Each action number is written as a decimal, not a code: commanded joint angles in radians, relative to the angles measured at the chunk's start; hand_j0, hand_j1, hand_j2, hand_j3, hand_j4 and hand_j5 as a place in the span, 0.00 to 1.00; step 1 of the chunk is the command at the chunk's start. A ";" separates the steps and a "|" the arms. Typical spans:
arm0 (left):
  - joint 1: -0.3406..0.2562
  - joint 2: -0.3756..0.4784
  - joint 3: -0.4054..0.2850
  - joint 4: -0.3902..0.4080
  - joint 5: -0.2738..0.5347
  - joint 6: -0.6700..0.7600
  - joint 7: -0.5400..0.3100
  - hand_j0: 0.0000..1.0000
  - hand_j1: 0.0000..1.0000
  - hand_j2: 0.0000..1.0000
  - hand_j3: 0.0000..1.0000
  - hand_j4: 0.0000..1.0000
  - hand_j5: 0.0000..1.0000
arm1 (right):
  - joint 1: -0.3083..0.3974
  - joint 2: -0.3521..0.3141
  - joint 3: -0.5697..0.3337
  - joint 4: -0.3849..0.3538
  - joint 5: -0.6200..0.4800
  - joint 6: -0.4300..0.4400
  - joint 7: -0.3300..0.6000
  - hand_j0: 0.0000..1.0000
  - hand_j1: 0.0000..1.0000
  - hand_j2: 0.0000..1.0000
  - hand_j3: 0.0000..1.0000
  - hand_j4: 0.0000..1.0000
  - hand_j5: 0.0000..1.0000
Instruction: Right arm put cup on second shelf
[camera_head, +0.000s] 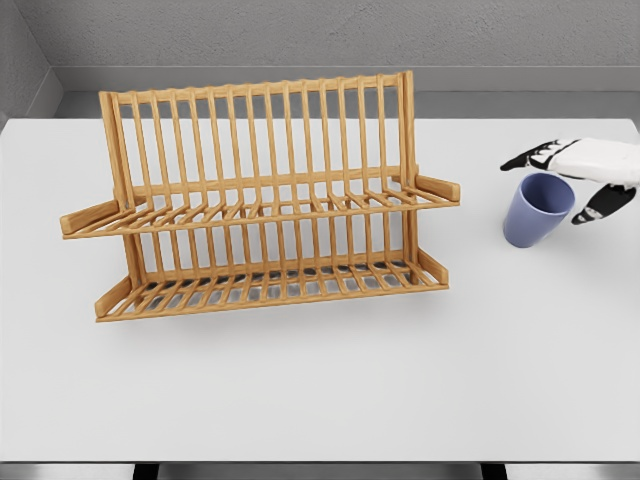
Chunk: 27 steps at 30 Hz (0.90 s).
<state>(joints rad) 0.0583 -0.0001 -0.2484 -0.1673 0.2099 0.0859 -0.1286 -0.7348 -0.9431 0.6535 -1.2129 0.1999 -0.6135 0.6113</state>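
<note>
The tabletop (300, 390) spreads white and bare across the near part of the view, leaving free room in front of the things that matter. No left arm shows anywhere.

A little further back stands the wooden rack (262, 200), facing the camera with two slatted shelves stepped one above the other and a tall back of upright bars. The lower shelf (270, 285) sits just above the tabletop; the upper shelf (260, 208) runs across the middle of the rack, its short side arms sticking out at both ends. Both shelves are empty, so the task seems to be at its start. The rack's open front probably makes it easy to bring something in from the near side.

To the right of the rack, well apart from it, the cup (538, 209) stands on the tabletop. It is a plain blue-violet tumbler without a handle, wider at the rim than at the base, mouth up and leaning slightly towards the right in this view. Its smooth tapered wall may slip upward-narrowing grips, so a grasp around the middle looks wise.

The right hand (578, 172) reaches in from the right edge at the cup's rim height. Its dark-tipped fingers (530, 158) are spread wide, some above the far rim, the thumb on the right side, bracketing the cup without clearly closing on it. I judge this to be the approach to the grasp.
</note>
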 joint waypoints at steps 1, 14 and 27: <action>0.000 0.000 0.000 0.000 0.000 0.000 0.000 1.00 1.00 1.00 1.00 1.00 1.00 | 0.000 0.007 0.015 0.016 -0.002 0.003 0.000 1.00 1.00 1.00 1.00 1.00 1.00; 0.000 0.000 0.000 0.000 0.000 0.000 0.000 1.00 1.00 1.00 1.00 1.00 1.00 | -0.009 0.036 0.021 0.062 -0.002 0.003 0.000 0.85 0.85 0.85 0.85 0.85 0.85; 0.000 0.000 0.000 0.000 0.000 0.000 0.000 1.00 1.00 1.00 1.00 1.00 1.00 | -0.015 0.035 0.012 0.053 -0.004 0.003 0.000 0.67 0.67 0.67 0.67 0.67 0.67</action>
<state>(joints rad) 0.0583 -0.0001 -0.2484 -0.1673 0.2099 0.0859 -0.1286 -0.7501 -0.9058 0.6690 -1.1593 0.2025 -0.6137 0.6111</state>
